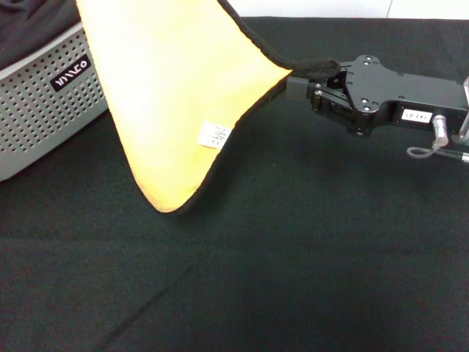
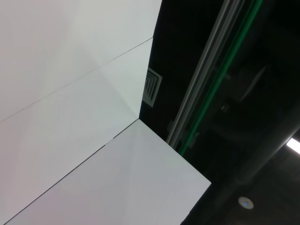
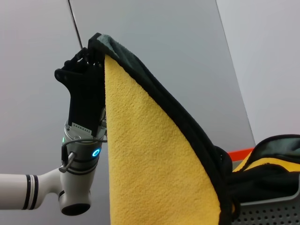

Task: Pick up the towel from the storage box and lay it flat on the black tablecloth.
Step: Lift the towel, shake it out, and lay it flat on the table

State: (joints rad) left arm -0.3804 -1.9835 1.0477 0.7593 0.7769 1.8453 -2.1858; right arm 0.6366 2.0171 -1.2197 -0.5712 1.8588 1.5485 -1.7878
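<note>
The yellow-orange towel (image 1: 176, 95) hangs spread in the air above the black tablecloth (image 1: 293, 257), its white label (image 1: 214, 135) facing me. My right gripper (image 1: 302, 82) reaches in from the right and is shut on one black-edged corner. The towel's upper part runs out of the head view. In the right wrist view the towel (image 3: 150, 168) stretches up to my left gripper (image 3: 97, 47), which is raised high and shut on the opposite corner. The light grey storage box (image 1: 44, 110) stands at the far left, just behind the towel's left edge.
Dark black-grey fabric (image 1: 29, 29) lies inside the box. The tablecloth covers the whole table in front of and to the right of the box. The left wrist view shows only white wall panels and a dark ceiling with rails and lights.
</note>
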